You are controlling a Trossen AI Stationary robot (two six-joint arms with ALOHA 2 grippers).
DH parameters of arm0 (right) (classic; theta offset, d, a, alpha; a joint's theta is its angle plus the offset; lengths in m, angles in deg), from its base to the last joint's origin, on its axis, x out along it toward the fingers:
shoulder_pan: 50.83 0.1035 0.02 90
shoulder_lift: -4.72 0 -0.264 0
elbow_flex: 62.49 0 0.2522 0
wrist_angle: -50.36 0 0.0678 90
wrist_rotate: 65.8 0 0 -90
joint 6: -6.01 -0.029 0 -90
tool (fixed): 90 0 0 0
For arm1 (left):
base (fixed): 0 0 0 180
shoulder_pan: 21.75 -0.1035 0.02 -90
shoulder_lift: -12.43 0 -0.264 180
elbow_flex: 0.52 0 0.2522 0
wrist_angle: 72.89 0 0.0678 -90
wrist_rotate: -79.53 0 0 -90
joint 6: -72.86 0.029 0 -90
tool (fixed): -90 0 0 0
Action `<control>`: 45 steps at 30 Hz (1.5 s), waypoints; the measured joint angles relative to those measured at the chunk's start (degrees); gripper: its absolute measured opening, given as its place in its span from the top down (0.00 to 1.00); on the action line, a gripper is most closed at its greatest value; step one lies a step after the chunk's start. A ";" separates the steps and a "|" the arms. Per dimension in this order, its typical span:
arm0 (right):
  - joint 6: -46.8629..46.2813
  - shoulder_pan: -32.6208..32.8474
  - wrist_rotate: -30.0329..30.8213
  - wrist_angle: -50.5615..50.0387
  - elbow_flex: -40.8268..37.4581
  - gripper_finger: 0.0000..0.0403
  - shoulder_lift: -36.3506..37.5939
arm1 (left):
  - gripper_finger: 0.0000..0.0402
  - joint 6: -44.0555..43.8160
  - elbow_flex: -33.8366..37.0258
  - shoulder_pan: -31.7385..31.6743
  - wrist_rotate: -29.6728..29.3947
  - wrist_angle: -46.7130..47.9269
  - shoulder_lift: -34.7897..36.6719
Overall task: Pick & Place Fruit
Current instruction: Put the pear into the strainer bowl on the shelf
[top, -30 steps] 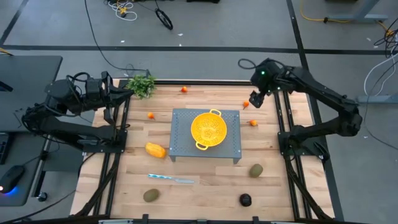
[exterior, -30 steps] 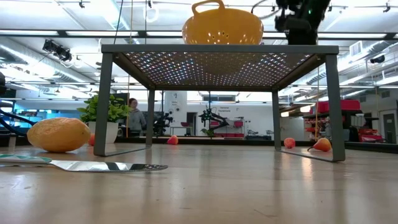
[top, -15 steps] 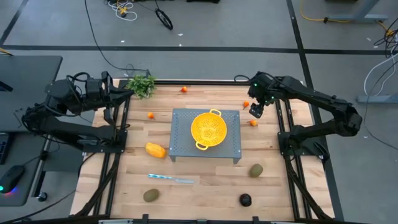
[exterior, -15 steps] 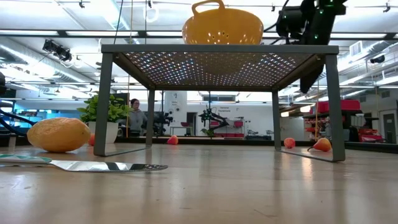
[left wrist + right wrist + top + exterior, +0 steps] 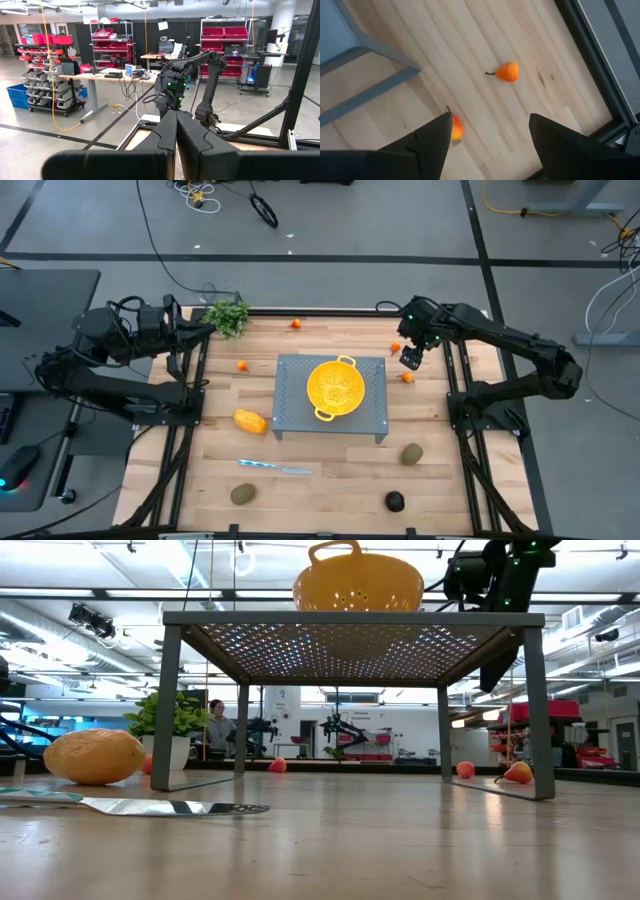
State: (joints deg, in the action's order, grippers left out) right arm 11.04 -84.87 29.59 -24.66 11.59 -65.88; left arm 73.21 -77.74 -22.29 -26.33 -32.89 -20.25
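Behind one right finger (image 5: 437, 137), an orange fruit (image 5: 456, 127) half-hides.

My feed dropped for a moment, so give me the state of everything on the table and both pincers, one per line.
Right pincer: open, empty, above the table's far right.
Left pincer: shut, empty, parked at the left edge.
Yellow colander: upright on the grey rack, empty.
Orange-red balls: loose on the table.
Yellow-orange oblong: lying left of the rack.
Brownish-green ovals: lying on the table.
Blackish fruit: near front edge.
Knife: lying flat.
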 joint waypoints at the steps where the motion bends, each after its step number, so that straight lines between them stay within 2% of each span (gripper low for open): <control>1: -0.01 0.00 0.00 0.02 0.00 0.32 0.00 | 0.97 -0.02 -0.01 0.01 0.00 0.00 0.00; 5: -0.01 0.00 0.00 0.04 0.00 0.32 0.00 | 0.99 0.08 0.00 0.00 -0.33 -0.05 -0.30; 14: -0.03 0.02 0.00 0.04 0.00 0.32 0.02 | 0.98 3.86 0.00 0.01 -5.42 -0.22 -3.52; 27: -1.46 0.02 -0.01 3.18 0.00 0.32 0.04 | 0.99 4.51 0.00 0.02 -5.53 -0.91 -4.07; 34: -3.09 0.36 -3.10 2.18 0.91 0.32 0.36 | 0.98 3.35 0.00 0.00 -4.97 -0.92 -4.36; 45: -0.93 2.73 -4.59 1.11 5.55 0.33 6.46 | 0.99 2.73 -0.02 0.00 -4.90 -0.83 -4.44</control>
State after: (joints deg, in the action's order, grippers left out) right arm 10.11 -82.14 25.00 -23.54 17.14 -59.42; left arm 75.94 -77.76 -22.28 -31.23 -33.72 -24.69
